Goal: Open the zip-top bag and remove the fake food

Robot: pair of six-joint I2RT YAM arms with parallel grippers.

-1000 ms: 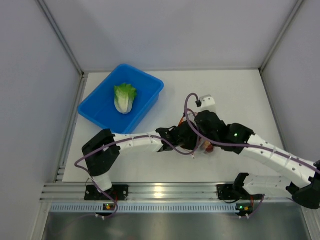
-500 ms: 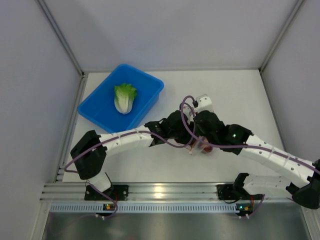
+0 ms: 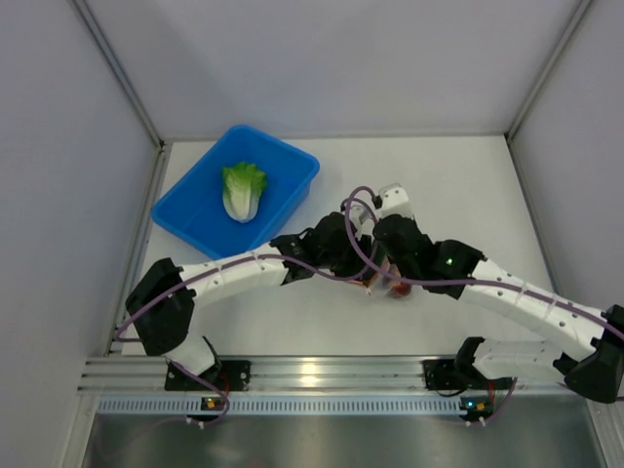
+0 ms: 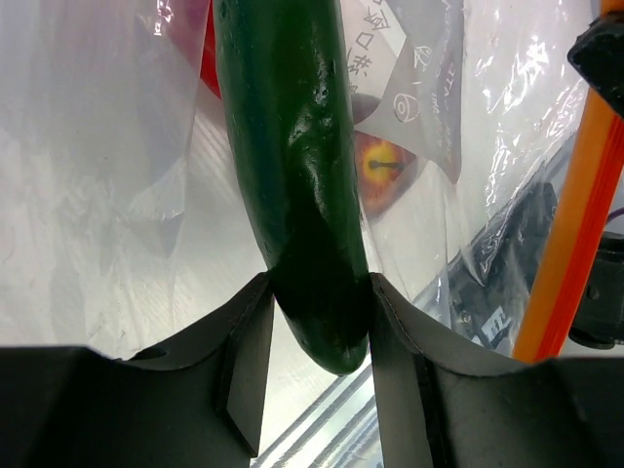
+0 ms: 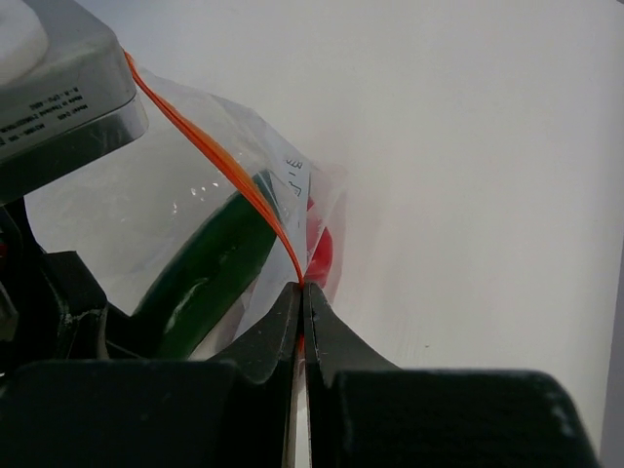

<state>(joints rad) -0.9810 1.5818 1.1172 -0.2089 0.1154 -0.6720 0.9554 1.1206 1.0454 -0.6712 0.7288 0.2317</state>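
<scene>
The clear zip-top bag (image 5: pixel 185 195) with its orange-red zipper strip (image 5: pixel 219 161) hangs open between my two grippers near the table's middle (image 3: pixel 382 283). My right gripper (image 5: pixel 302 292) is shut on the zipper strip at the bag's mouth. My left gripper (image 4: pixel 317 327) reaches inside the bag and is shut on the end of the dark green cucumber (image 4: pixel 292 156). The red pepper (image 5: pixel 322 255) and a red round piece (image 4: pixel 380 171) lie in the bag behind the cucumber. The green-white lettuce head (image 3: pixel 243 190) lies in the blue bin.
The blue plastic bin (image 3: pixel 292 166) stands at the back left of the white table, next to the left wall. Both arms cross the table's front middle. A metal rail (image 3: pixel 312 375) runs along the near edge.
My left arm has swung its elbow left and raised its gripper with the cucumber. The right gripper and the bag have shifted slightly back and left.
</scene>
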